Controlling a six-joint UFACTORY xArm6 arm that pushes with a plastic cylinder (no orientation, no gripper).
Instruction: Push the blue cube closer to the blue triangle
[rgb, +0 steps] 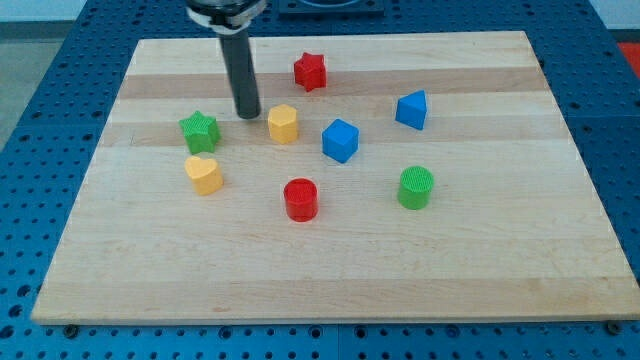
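The blue cube (340, 140) sits near the middle of the wooden board. The blue triangle (411, 110) lies up and to the view's right of it, a short gap apart. My tip (248, 115) rests on the board well to the view's left of the blue cube, between the green star (199, 131) and the yellow hexagon (283, 124). The yellow hexagon stands between my tip and the blue cube.
A red star (310, 71) lies near the view's top. A yellow heart (204, 174) is at the left, a red cylinder (300, 199) below centre, a green cylinder (415, 187) at the lower right. The wooden board (500, 270) lies on a blue pegboard.
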